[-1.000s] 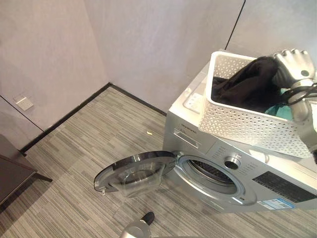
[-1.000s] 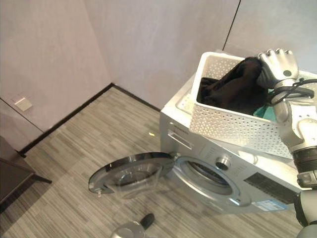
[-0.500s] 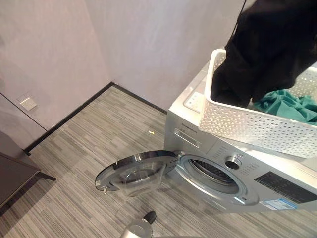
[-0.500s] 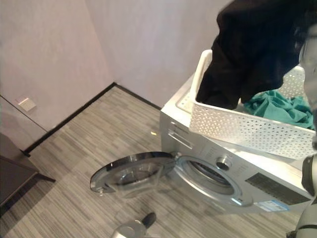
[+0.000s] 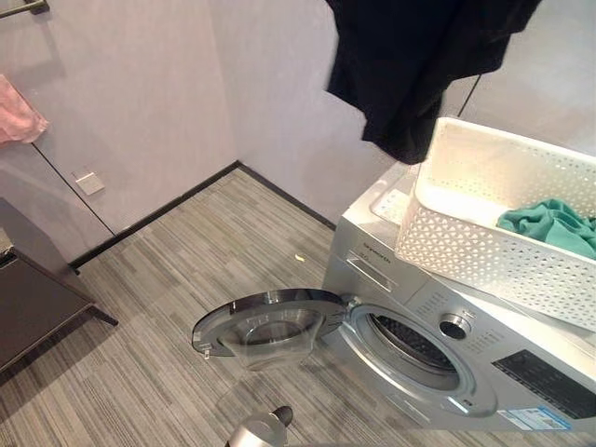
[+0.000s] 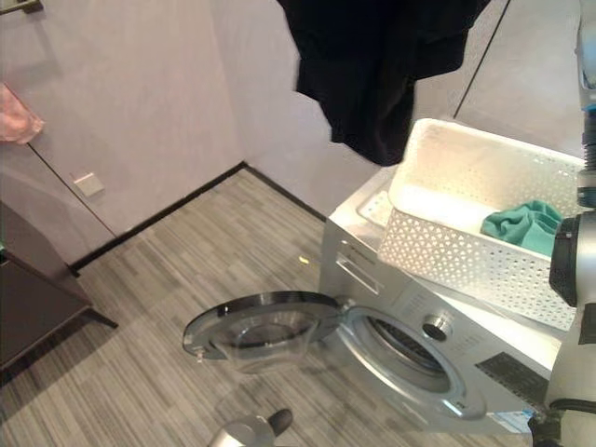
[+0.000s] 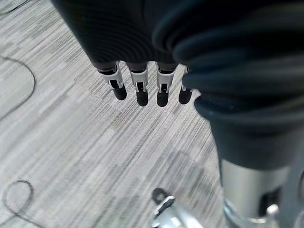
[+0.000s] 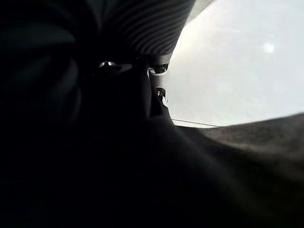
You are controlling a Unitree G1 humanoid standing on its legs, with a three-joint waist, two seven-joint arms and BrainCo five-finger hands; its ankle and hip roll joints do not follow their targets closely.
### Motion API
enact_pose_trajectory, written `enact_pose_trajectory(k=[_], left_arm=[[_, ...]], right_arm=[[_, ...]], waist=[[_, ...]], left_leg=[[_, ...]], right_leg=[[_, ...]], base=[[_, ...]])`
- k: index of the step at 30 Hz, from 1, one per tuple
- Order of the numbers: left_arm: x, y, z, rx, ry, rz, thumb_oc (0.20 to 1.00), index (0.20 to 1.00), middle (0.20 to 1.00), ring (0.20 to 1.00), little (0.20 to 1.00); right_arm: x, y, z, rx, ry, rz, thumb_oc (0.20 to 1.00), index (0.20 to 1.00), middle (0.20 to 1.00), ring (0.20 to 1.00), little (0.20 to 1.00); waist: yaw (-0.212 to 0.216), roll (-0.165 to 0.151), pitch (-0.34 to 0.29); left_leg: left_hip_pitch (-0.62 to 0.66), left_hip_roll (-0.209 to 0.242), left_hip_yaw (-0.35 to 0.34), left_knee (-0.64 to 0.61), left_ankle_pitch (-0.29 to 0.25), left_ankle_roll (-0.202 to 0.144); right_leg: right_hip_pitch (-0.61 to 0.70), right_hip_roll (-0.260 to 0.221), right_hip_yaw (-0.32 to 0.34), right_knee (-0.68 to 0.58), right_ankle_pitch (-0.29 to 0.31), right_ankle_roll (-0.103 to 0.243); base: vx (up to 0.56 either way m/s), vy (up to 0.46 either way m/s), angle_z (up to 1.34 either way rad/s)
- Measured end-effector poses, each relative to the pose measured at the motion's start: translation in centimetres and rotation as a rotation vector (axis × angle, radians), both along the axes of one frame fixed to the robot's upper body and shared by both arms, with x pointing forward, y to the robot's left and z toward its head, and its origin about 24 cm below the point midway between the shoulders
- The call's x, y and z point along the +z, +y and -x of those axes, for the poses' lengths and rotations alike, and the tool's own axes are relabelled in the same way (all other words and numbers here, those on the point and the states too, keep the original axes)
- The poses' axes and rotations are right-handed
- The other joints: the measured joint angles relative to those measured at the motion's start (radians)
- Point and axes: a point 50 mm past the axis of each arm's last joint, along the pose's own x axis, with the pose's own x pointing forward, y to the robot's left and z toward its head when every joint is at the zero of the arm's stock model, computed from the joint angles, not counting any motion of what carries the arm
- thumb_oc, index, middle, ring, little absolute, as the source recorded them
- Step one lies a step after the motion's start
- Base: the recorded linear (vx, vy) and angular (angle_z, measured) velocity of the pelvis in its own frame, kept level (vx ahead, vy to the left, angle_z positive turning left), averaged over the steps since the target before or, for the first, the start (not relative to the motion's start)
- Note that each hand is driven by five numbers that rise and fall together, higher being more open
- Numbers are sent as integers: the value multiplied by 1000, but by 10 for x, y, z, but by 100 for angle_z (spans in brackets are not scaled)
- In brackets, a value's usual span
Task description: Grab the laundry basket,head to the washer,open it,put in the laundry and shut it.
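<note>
Overhead, a black garment hangs in the air above the washer, its top cut off by the frame edge. In the right wrist view the right hand is buried in dark cloth, so its grip cannot be told. A white laundry basket sits on the washer top holding teal cloth. The round door stands swung open over the striped floor. The left hand hangs with straight, relaxed fingers, holding nothing. A pink cloth hangs on the wall.

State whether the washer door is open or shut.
Open: the door is swung out flat beside the washer, exposing the drum opening.
</note>
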Motion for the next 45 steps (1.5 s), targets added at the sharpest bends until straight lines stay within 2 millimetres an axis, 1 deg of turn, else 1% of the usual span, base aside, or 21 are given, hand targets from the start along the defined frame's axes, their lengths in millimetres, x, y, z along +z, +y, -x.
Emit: enact_pose_trajectory(k=[5,6,8,10,11,12,14,15,16,19,20,21,24,26,27,29,34,36,40,44,45], left_arm=[[7,8,-21,50,-117,-3,1000,1000,1000,1000,1000],[14,16,-32,68,-192,-5,1000,1000,1000,1000,1000],[22,24,-40,63,-267,-8,1000,1000,1000,1000,1000],[34,35,-44,61,-340,-9,1000,1000,1000,1000,1000],[44,45,-45,72,-390,-15,1000,1000,1000,1000,1000],[66,55,-49,17,-492,-22,1000,1000,1000,1000,1000],[77,66,-51,45,-542,-43,1000,1000,1000,1000,1000],[106,76,-57,18,-663,-77,1000,1000,1000,1000,1000],[120,83,-62,4,-713,-107,1000,1000,1000,1000,1000],[182,105,-82,-2,-956,-233,1000,1000,1000,1000,1000],[196,107,-89,-17,-1012,-255,1000,1000,1000,1000,1000],[219,104,-101,-45,-1124,-263,1000,1000,1000,1000,1000],[242,90,-114,-76,-1262,-204,1000,1000,1000,1000,1000],[248,82,-119,-93,-1321,-155,1000,1000,1000,1000,1000],[257,68,-128,-93,-1414,-71,1000,1000,1000,1000,1000],[268,53,-134,-155,-1480,-10,1000,1000,1000,1000,1000],[275,39,-142,-178,-1545,113,1000,1000,1000,1000,1000],[273,23,-154,-194,-1559,267,1000,1000,1000,1000,1000],[257,-7,-168,-157,-1536,580,1000,1000,1000,1000,1000],[249,-12,-169,-111,-1527,650,1000,1000,1000,1000,1000],[240,-12,-171,-68,-1500,676,1000,1000,1000,1000,1000]], right_arm=[[4,16,2,146,-21,-22,200,200,200,200,200],[7,26,4,223,-35,-25,200,200,200,200,200],[7,33,5,276,-41,-22,200,200,200,200,200],[4,46,2,359,-27,-27,200,200,200,200,200],[0,55,0,411,-15,-19,200,200,200,200,200],[-6,64,-2,480,5,-21,200,200,200,200,200],[-11,71,-2,520,18,-1,200,200,200,200,200],[-22,70,1,570,14,-10,200,200,200,200,200],[-28,69,1,580,21,0,200,200,200,200,200],[-60,66,-10,596,94,-2,200,200,200,200,200],[-66,66,-13,594,118,-4,200,200,200,200,200],[-77,68,-21,592,169,-10,200,200,200,200,200],[-91,67,-30,584,236,-16,200,200,200,200,200],[-97,67,-35,582,269,-23,200,200,200,200,200],[-109,65,-45,578,321,-48,200,200,200,200,200],[-116,63,-50,572,360,-61,200,200,200,200,200],[-132,67,-61,597,438,-79,200,200,200,200,200],[-142,78,-69,641,492,-104,200,200,200,200,200],[-159,112,-74,763,577,-104,200,200,200,200,200],[-161,130,-72,840,603,-93,200,200,200,200,200],[-155,140,-69,900,599,-104,200,200,200,200,200]], waist=[[8,6,-18],[14,14,-24],[25,20,-28],[32,24,-37],[50,37,-36],[54,29,-48],[89,51,-46],[86,26,-51],[96,31,-49],[116,19,-48],[121,16,-46],[131,27,-35],[136,38,-28],[134,43,-23],[131,53,-16],[129,63,-9],[132,68,-4],[135,80,3],[133,81,7],[134,70,15],[132,56,18]], left_leg=[[0,-7,-22,4,0,0],[-1,-16,-44,9,0,0],[0,-18,-55,12,0,0],[0,-24,-68,14,0,0],[-3,-30,-71,15,0,0],[-3,-33,-72,20,-5,0],[-8,-43,-77,24,-5,1],[-5,-44,-82,27,-7,4],[-6,-52,-99,31,-7,4],[-11,-58,-116,39,-15,6],[-10,-57,-121,41,-15,6],[-11,-58,-123,47,-16,4],[-13,-60,-125,49,-16,4],[-18,-64,-127,60,-16,3],[-11,-74,-124,69,-18,2],[-6,-70,-125,61,-20,-1],[-1,-72,-122,53,-20,0],[-1,-77,-124,64,-20,0],[-1,-73,-124,62,-20,-1],[-1,-72,-123,59,-20,-1],[2,-66,-120,48,-22,-5]], right_leg=[[13,1,-26,1,-4,1],[21,1,-47,3,-6,2],[30,0,-61,2,-10,5],[33,-8,-77,0,-16,8],[34,-9,-79,0,-16,8],[35,-13,-80,0,-20,10],[35,-16,-87,1,-24,12],[40,-16,-96,2,-26,12],[49,-19,-108,4,-27,13],[54,-19,-131,3,-41,13],[55,-18,-133,6,-41,13],[55,-16,-134,8,-41,12],[57,-16,-136,9,-39,13],[64,-21,-138,10,-39,13],[67,-27,-135,6,-37,16],[73,-28,-133,9,-39,18],[66,-32,-131,5,-38,20],[75,-35,-130,8,-38,19],[75,-32,-130,3,-39,19],[74,-31,-131,3,-40,19],[68,-28,-131,8,-41,18]], base=[[-2,1,15],[-13,17,32],[-13,13,29],[-6,19,20],[-1,16,14],[-6,-10,12],[35,-74,9],[83,-133,22],[80,-144,22],[-4,-21,23],[-6,-11,21],[-7,-10,6],[-29,26,2],[-41,43,-3],[-5,6,-6],[70,-96,-4],[-42,49,-1],[4,-12,-4],[0,0,0],[25,-35,1],[0,0,0]])
